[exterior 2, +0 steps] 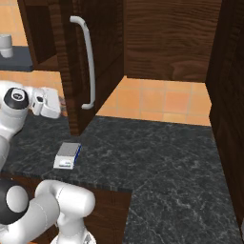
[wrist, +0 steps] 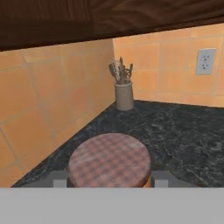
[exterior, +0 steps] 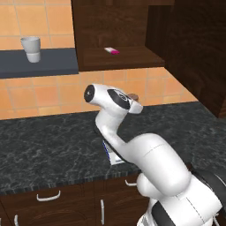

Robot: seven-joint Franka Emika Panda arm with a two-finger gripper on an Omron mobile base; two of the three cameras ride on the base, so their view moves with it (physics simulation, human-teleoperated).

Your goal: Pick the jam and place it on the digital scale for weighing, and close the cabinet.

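From behind the arm, left and right, we look down over the same counter (exterior: 53,145) and cabinet (exterior 2: 102,52). Our hand camera sits close above the jam (wrist: 109,159), facing the tiled corner

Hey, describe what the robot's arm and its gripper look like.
The arm is glossy white with rounded, bulbous segments and dark grey-black joint rings and end caps. Its hand is a white blocky piece. The gripper ends in two small squarish grey finger tips. No cables show.
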